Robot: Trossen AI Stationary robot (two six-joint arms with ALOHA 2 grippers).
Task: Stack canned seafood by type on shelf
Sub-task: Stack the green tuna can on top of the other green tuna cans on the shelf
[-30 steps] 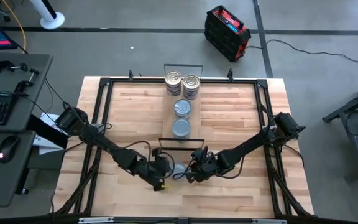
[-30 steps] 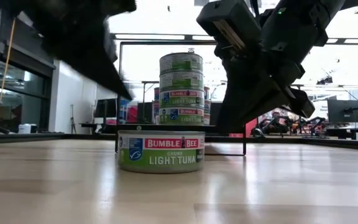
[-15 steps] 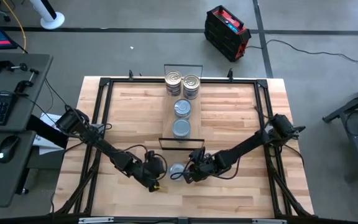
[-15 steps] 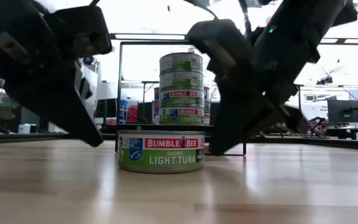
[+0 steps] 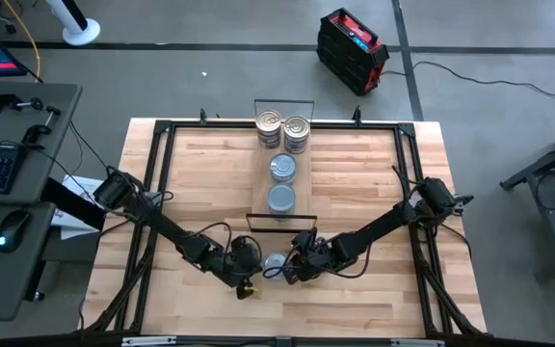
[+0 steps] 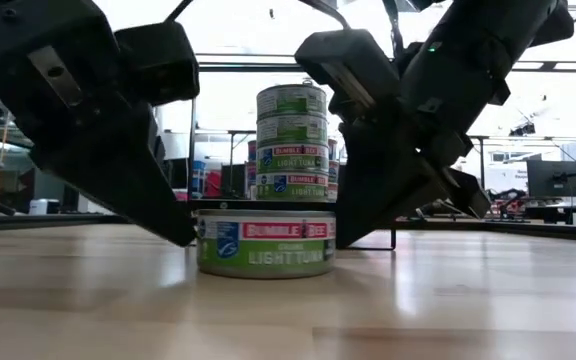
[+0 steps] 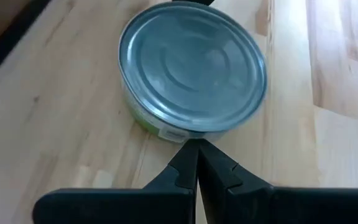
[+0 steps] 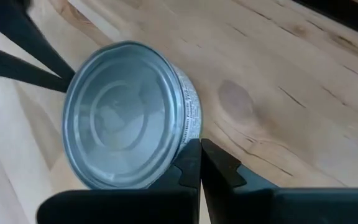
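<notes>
A tuna tin (image 6: 265, 243) sat on the tabletop (image 5: 355, 183), squeezed between the two grippers. The left gripper (image 7: 197, 163) had its fingers pressed together, tips just against the tin's side. The right gripper (image 8: 199, 163), fingers likewise together, touched the opposite side. Beyond both grippers stood the shelf (image 5: 279, 223) carrying more tins (image 5: 282, 130), some stacked.
</notes>
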